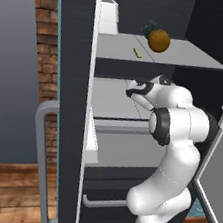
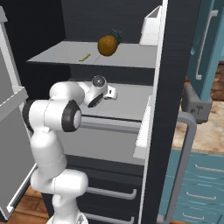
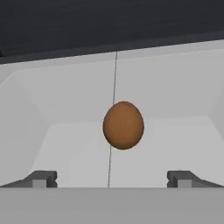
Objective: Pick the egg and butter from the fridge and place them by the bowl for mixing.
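Fridge (image 1: 67,102): standing with both doors swung wide, showing pale grey shelves; grey bar handle (image 1: 37,163) hanging on the near door edge in the left base view.
Arm (image 1: 177,143): reaching into the middle shelf level, elbow bent, hand pointing inward under the upper shelf.
Gripper (image 3: 112,179): spreading wide, holding nothing; two dark fingertips (image 3: 41,178) sitting well apart at the bottom of the hand view.
Egg (image 3: 123,125): lying on a pale grey surface inside the fridge, ahead of the gripper, lining up between the two tips and touching neither.
Butter (image 1: 137,52): lying flat on the upper shelf (image 1: 192,55), near the front edge, above the hand; also showing in the right base view (image 2: 84,57).
Fruit (image 1: 158,39): sitting on the same upper shelf, just beside the butter, orange and round with a green leafy top.
Door bin (image 1: 108,17): showing white at the near door, level with the upper shelf.
Drawers (image 1: 102,203): sitting shut below the shelves, dark with grey handles.
Cabinets (image 2: 197,183): standing teal beside the fridge in the right base view, under a speckled counter.
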